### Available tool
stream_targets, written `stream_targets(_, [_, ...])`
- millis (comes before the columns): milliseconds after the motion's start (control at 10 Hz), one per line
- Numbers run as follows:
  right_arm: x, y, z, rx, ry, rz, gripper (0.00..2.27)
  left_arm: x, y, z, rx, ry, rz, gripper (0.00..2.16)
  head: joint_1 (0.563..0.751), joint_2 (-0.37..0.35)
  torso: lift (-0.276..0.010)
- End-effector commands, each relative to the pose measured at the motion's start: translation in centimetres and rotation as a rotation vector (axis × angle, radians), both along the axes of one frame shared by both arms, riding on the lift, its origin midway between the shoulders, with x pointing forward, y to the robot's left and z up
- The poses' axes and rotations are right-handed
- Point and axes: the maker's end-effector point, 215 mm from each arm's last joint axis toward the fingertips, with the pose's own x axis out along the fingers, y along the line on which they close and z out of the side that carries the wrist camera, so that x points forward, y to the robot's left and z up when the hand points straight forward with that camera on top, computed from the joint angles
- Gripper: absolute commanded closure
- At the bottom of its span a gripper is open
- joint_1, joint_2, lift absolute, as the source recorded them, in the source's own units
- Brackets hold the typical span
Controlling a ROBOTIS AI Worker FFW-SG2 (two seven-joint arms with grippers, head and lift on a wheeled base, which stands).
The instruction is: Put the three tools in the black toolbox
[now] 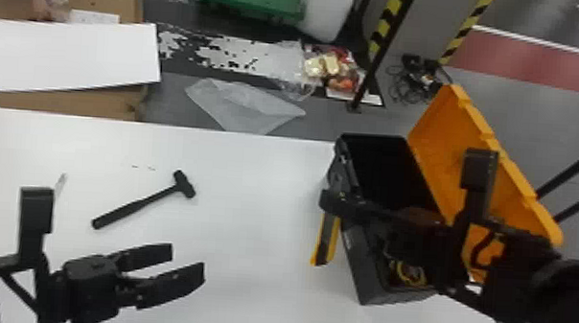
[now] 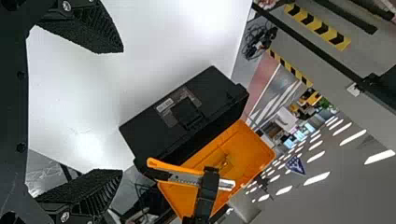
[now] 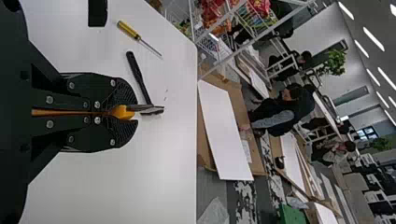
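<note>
Two of the tools are lying on the white counter point(image 1: 257, 195), and the third is up in the right pincer point(image 1: 330, 204), which is closed down on a yellow utility knife point(image 1: 325, 240) with its fingers nearly together around it. In the head view the knife hangs over the left edge of the black toolbox point(image 1: 359, 261), so it's outside the opening; can't tell exactly how high up it is. Toolbox sits on the right part of the counter, orange lid point(image 1: 449, 120) swung open, with the right arm reaching across it from the right. Something yellow and curved shows at the box's near end, no idea what. The hammer point(image 1: 144, 207) lies left of centre, head pointing away and toward the toolbox. Past the handle end, farther left, is the screwdriver point(image 3: 128, 30), yellow handle, partly hidden behind the left arm from the head camera but clear in the right wrist view. Left pincer point(image 1: 187, 264) is wide open with nothing in it, near the hammer on the robot's side. Clear plastic sheet point(image 1: 244, 105) on the floor beyond the counter, too.
</note>
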Motion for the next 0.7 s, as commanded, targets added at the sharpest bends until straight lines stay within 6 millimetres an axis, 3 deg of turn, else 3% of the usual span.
stream_targets(0, [1.2,-2.8,1.2,-0.041,-0.039,-0.047,1.77,-0.4,2.0,-1.0,0.021,0.006,0.047,0.09,0.695,-0.22,-0.055])
stream_targets(300, [4.2,-9.8,3.7,-0.105,-0.139,-0.164,1.77,-0.3,5.6,-0.8,0.058,-0.027,0.134,0.09,0.695,-0.239,-0.055])
stream_targets(400, [4.5,-12.7,4.2,-0.114,-0.166,-0.22,1.77,-0.3,5.6,-0.8,0.06,-0.027,0.132,0.09,0.695,-0.25,-0.055])
stream_targets(600, [5.4,-15.5,5.1,-0.155,-0.259,-0.263,1.77,-1.3,5.8,-0.6,0.066,-0.026,0.133,0.09,0.695,-0.309,-0.055])
